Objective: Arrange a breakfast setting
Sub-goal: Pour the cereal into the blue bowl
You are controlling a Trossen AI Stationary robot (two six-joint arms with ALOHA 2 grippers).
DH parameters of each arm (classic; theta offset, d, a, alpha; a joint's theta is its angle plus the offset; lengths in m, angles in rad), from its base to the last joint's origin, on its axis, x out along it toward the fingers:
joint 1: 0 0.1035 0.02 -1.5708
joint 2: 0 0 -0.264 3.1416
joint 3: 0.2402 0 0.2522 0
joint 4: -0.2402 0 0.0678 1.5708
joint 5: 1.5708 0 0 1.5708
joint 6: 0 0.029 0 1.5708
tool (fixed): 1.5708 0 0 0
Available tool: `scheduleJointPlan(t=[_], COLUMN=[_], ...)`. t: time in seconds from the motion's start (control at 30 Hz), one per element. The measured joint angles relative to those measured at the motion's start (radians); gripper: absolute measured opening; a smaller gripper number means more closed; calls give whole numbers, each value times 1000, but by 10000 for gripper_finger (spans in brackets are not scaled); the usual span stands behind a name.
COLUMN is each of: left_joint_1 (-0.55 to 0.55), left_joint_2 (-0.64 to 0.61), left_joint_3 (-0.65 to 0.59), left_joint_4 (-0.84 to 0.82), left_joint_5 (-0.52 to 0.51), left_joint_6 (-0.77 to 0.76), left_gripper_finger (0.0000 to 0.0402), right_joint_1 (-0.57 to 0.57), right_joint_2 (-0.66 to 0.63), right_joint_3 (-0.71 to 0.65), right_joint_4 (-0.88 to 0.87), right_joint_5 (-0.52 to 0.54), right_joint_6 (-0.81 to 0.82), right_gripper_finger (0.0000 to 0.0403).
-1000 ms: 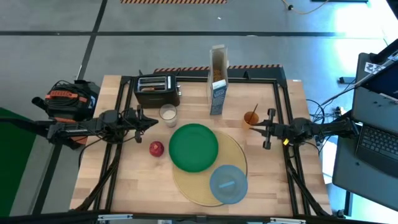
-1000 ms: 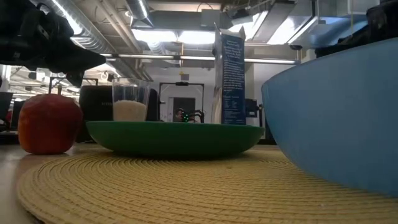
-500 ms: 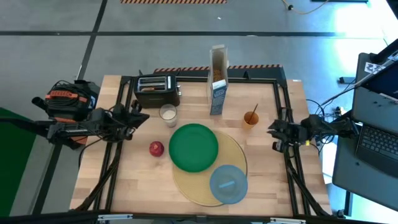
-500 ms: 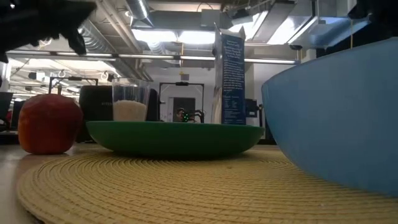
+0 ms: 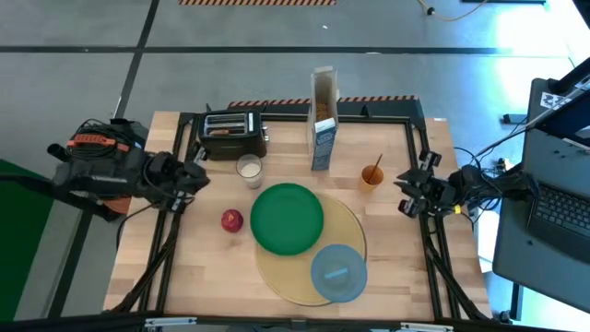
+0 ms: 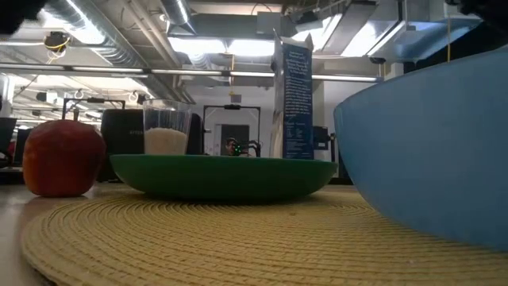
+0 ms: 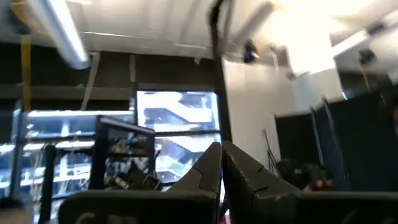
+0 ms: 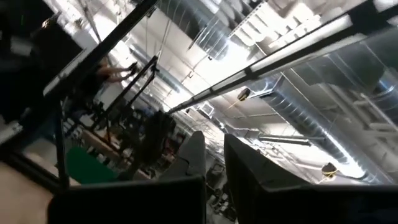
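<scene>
Breakfast setting: green plate (image 5: pixel 287 217) and bowl (image 5: pixel 338 272) share the mat (image 5: pixel 346 226), ready for serving.
Left gripper (image 5: pixel 196 172): fingers together, empty, toaster (image 5: pixel 231 134) just beyond.
Right gripper (image 5: pixel 408 192): nearly closed, empty, orange cup (image 5: pixel 371 174) just ahead.

Robotics lab or industrial test hall, not home kitchen. Bare grey concrete floor (image 5: pixel 277 65) with dark lines running around wooden desk (image 5: pixel 203 267). Black metal frame (image 5: pixel 419 184) sitting on desk, hazard-striped tape (image 5: pixel 323 100) lying along its far edge. Laptop (image 5: pixel 562 207) standing open beyond desk's right edge, cables (image 5: pixel 489 152) trailing beside it. Low view showing exposed ceiling ducts (image 6: pixel 119 32), pipes, strip lights (image 6: pixel 230 46). Wrist views showing same open ceiling with ducting (image 8: pixel 348 68) and dark curtains (image 7: pixel 360 143).
</scene>
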Motion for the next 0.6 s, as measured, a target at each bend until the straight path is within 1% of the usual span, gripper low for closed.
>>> scheduleJointPlan(t=[0.07,0.1,0.2,0.27,0.37,0.43,0.53,0.57,0.6], left_joint_1=[-9,-9,-9,-9,-22,-33,-53,-60,-69], left_joint_2=[152,224,426,559,745,854,980,1014,1040], left_joint_3=[128,186,326,391,473,532,612,640,666], left_joint_4=[-46,-81,-192,-228,-230,-229,-231,-232,-236], left_joint_5=[-5,-28,-157,-212,-191,-167,-183,-213,-268], left_joint_6=[69,95,147,162,165,187,244,265,282], left_gripper_finger=[7,7,7,7,7,7,7,7,7], right_joint_1=[0,0,0,0,0,0,0,0,0], right_joint_2=[58,88,171,212,249,256,257,258,257], right_joint_3=[25,35,54,64,72,74,74,74,74], right_joint_4=[1,0,-3,-2,-2,-1,-6,-11,-21], right_joint_5=[0,-2,-49,-99,-166,-181,-135,-104,-75], right_joint_6=[-21,-22,-22,-18,-16,-16,-48,-71,-89], right_gripper_finger=[30,30,30,30,30,30,30,30,30])
